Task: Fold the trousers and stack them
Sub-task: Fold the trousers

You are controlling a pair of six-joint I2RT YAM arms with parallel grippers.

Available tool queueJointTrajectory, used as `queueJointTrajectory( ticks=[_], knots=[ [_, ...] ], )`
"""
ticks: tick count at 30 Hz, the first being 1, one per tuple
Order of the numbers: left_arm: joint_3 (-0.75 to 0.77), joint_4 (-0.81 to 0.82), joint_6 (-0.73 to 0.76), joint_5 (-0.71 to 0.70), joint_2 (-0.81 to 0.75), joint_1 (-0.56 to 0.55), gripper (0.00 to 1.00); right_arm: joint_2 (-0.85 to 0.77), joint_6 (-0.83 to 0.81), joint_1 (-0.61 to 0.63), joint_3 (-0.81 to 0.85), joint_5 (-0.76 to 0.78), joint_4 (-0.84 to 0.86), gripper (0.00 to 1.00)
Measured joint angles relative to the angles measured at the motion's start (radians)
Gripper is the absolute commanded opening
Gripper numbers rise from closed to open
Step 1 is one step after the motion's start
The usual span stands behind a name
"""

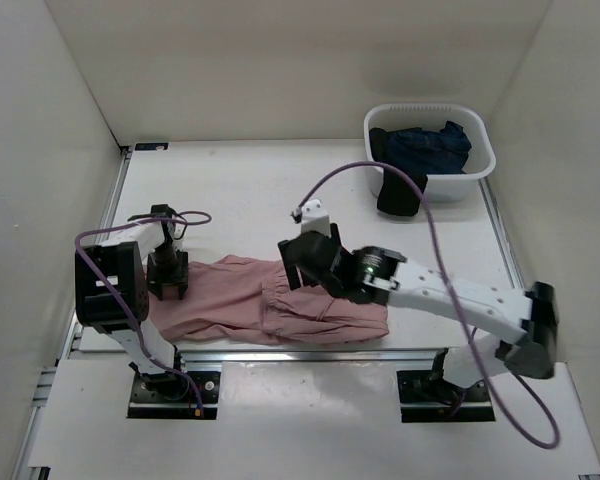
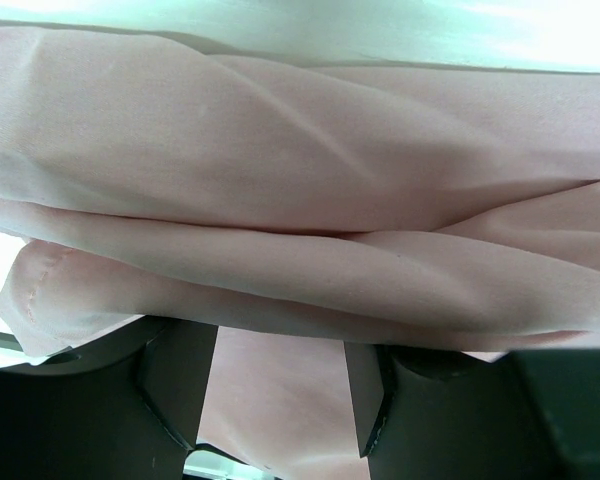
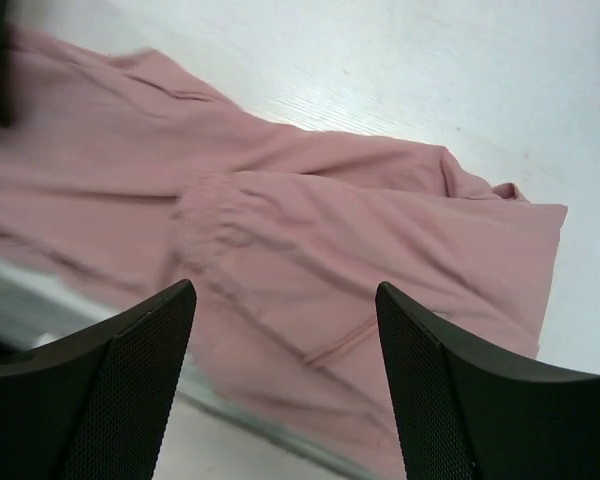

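Note:
The dusty-pink trousers [image 1: 240, 300] lie flat in a long strip along the near edge of the table, with the gathered waist [image 3: 215, 215] near the middle. My left gripper [image 1: 168, 285] is down on their left end. In the left wrist view the cloth [image 2: 280, 150] fills the frame, and a fold lies across the left gripper [image 2: 280, 340], whose fingers [image 2: 180, 380] stand apart with pink cloth between them. My right gripper [image 1: 302, 268] hovers open and empty above the waist. The trousers [image 3: 330, 230] show between the fingertips of the right gripper [image 3: 285, 290].
A white basket [image 1: 477, 165] stands at the back right, holding a dark blue garment [image 1: 430, 145]. A black cloth [image 1: 398, 195] hangs over its front left wall. The table's near edge [image 3: 40, 270] runs right beside the trousers.

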Motion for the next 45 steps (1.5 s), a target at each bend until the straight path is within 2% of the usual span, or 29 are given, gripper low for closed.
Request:
queueJointTrajectory(
  ticks=[2, 4, 8, 15, 17, 20, 21, 22, 23, 29, 33, 37, 41, 43, 45],
  knots=[
    [0.0, -0.001, 0.0, 0.0, 0.0, 0.0, 0.63, 0.079, -0.051, -0.085, -0.005, -0.084, 0.037, 0.8],
    [0.001, -0.002, 0.0, 0.0, 0.0, 0.0, 0.63, 0.193, -0.11, -0.114, -0.006, -0.17, 0.069, 0.8],
    [0.002, -0.002, 0.0, 0.0, 0.001, 0.0, 0.63, 0.349, -0.212, -0.094, -0.007, -0.329, 0.088, 0.6],
    [0.002, -0.003, 0.0, 0.0, 0.001, 0.0, 0.64, 0.441, -0.294, -0.074, 0.034, -0.401, 0.082, 0.6],
    [0.002, -0.003, 0.0, 0.0, 0.001, 0.0, 0.64, 0.469, -0.294, -0.074, 0.058, -0.384, 0.08, 0.56],
    [0.002, -0.003, 0.0, 0.0, 0.001, 0.0, 0.64, 0.526, -0.279, -0.075, 0.103, -0.331, 0.056, 0.39],
    [0.002, -0.003, 0.0, 0.0, 0.001, 0.0, 0.64, 0.542, -0.274, -0.075, 0.113, -0.315, 0.053, 0.19],
    [0.002, -0.003, 0.0, 0.0, 0.001, 0.0, 0.64, 0.556, -0.268, -0.075, 0.119, -0.295, 0.048, 0.07],
    [0.002, -0.003, 0.0, 0.0, 0.001, 0.0, 0.64, 0.565, -0.254, -0.075, 0.119, -0.274, 0.042, 0.0],
    [0.002, -0.003, 0.0, 0.0, 0.001, 0.0, 0.64, 0.537, -0.204, -0.074, 0.122, -0.179, 0.0, 0.0],
    [0.004, -0.005, 0.0, 0.0, 0.004, 0.0, 0.64, 0.354, -0.206, -0.056, 0.092, -0.15, -0.005, 0.0],
    [0.011, -0.012, 0.0, 0.0, 0.011, 0.0, 0.64, 0.2, -0.219, -0.012, 0.091, -0.185, 0.004, 0.0],
    [0.019, -0.019, 0.0, 0.0, 0.02, 0.0, 0.64, 0.234, -0.238, 0.018, 0.089, -0.276, 0.01, 0.0],
    [0.022, -0.021, 0.0, 0.0, 0.024, 0.0, 0.64, 0.302, -0.259, 0.017, 0.075, -0.323, 0.02, 0.04],
    [0.024, -0.023, 0.0, 0.0, 0.026, 0.0, 0.64, 0.383, -0.28, 0.005, 0.072, -0.377, 0.019, 0.21]
  ],
)
